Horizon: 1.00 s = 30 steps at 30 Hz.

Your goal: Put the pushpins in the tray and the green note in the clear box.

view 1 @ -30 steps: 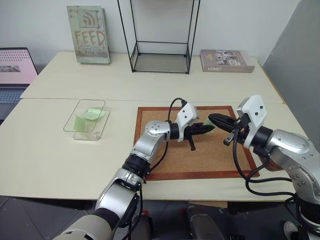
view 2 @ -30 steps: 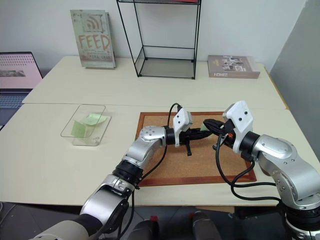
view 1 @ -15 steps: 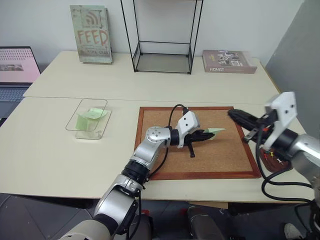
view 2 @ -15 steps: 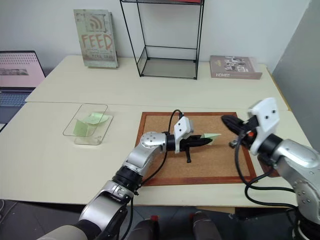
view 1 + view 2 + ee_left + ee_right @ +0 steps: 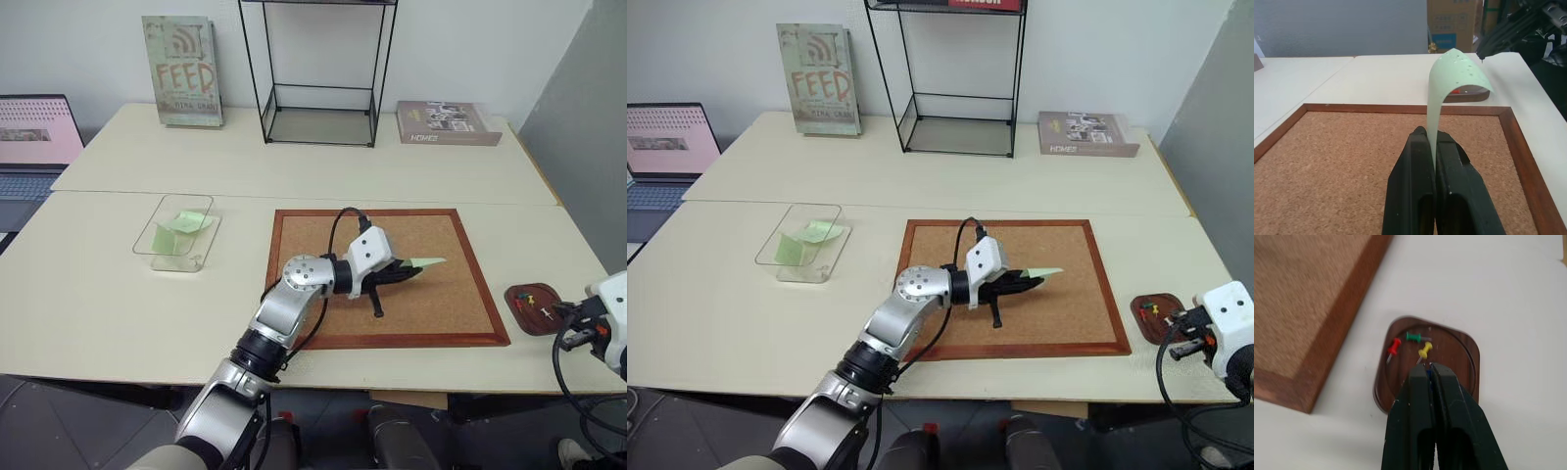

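L end effector (image 5: 1431, 134) is clenched on one end of the green note (image 5: 1452, 83), over the middle of the corkboard (image 5: 431, 294). Note sticks out past the fingertips, curling up and over in the L wrist view, free end toward the tray side of the board, paper clear of the cork.

R end effector (image 5: 1429, 369) is off the board's right edge, low at the worktop (image 5: 98, 284) corner, fingers pressed together directly above the tray (image 5: 1459, 350). A sliver of blue shows between the tips, prob. a pushpin, can't tell for sure. Tips sit just beside the yellow pin.

Tray: small dark red dish w/ rounded corners on the worktop, just beside the corkboard's right frame, near its front corner, not touching it. Inside lie four pushpins (image 5: 1415, 345): a white one, plus red, green, yellow, loose, close together on the side nearer the board.

Clear box (image 5: 176, 233) is well apart, on the worktop left of the corkboard, w/ curled green paper slips (image 5: 181, 227) already in it. Bare worktop between box and board.

Further back: black wire-frame shelf (image 5: 318, 73), "FEED" book (image 5: 182, 70) standing against the wall, a flat book (image 5: 448, 121) at back right, laptop (image 5: 34, 137) at far left edge.
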Each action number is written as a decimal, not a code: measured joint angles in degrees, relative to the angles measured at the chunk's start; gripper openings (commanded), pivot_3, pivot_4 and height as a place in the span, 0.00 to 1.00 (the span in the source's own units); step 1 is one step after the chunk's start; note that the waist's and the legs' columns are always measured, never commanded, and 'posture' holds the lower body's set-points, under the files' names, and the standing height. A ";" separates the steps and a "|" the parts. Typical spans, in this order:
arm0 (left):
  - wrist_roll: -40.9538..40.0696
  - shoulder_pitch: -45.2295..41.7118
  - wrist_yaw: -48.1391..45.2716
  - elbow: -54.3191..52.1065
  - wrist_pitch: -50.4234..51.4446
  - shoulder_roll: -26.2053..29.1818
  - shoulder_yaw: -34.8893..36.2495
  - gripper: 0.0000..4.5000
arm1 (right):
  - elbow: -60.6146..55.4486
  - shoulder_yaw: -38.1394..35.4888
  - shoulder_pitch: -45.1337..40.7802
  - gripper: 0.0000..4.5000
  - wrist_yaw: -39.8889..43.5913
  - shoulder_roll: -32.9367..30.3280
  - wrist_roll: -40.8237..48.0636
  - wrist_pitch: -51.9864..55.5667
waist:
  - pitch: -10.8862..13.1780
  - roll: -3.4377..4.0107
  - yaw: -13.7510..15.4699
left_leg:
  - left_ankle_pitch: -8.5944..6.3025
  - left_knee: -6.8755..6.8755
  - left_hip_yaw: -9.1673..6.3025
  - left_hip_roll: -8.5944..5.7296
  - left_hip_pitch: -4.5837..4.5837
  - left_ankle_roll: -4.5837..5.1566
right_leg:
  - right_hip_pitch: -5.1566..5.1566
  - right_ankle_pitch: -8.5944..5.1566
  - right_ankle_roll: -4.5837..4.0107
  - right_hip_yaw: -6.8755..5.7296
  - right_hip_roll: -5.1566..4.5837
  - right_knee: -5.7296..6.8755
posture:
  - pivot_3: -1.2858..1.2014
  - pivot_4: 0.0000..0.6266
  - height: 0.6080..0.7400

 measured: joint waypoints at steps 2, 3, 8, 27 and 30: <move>0.17 0.02 0.47 -0.44 0.02 0.02 -0.06 0.01 | 3.43 2.00 -1.42 0.00 -0.08 0.13 -1.40 -1.31 | 0.00 0.00 -0.10 | 0.00 0.02 0.04 -0.01 -0.01 0.00 | 0.00 0.00 0.00 0.02 -0.01 -0.02 | 0.52 0.24 1.00; 0.22 0.03 0.55 -0.65 0.04 0.05 -0.07 0.01 | 5.28 3.04 -2.37 0.00 -0.17 0.19 -2.10 -1.87 | 0.00 0.01 -0.12 | 0.00 0.01 0.05 -0.01 0.00 0.00 | 0.00 0.00 0.00 0.03 -0.01 -0.01 | 0.52 0.24 1.00; 0.64 0.06 1.64 -0.87 0.16 0.09 -0.35 0.00 | 12.38 6.94 -6.69 0.30 0.07 0.20 -4.40 -4.66 | -0.02 0.04 -0.15 | -0.01 -0.08 -0.03 -0.04 -0.04 0.00 | 0.00 0.01 0.00 0.02 0.00 0.04 | 0.52 0.24 1.00; 1.06 -2.92 11.42 0.23 2.44 -0.89 3.42 0.00 | 6.36 -0.96 -9.89 0.76 5.34 -0.02 1.75 -3.40 | -0.02 0.04 0.01 | -0.04 -0.05 -0.07 -0.06 -0.06 -0.01 | 0.03 0.09 0.16 0.01 0.00 0.04 | 0.52 0.24 1.00; 1.06 -2.89 14.42 -0.69 4.65 -0.59 4.93 0.00 | 3.44 -2.04 -11.42 0.76 8.35 -0.91 5.72 -2.58 | -0.01 0.04 -0.12 | -0.04 -0.07 -0.07 -0.06 -0.07 -0.01 | 0.02 0.17 0.29 0.01 0.01 0.04 | 0.52 0.24 1.00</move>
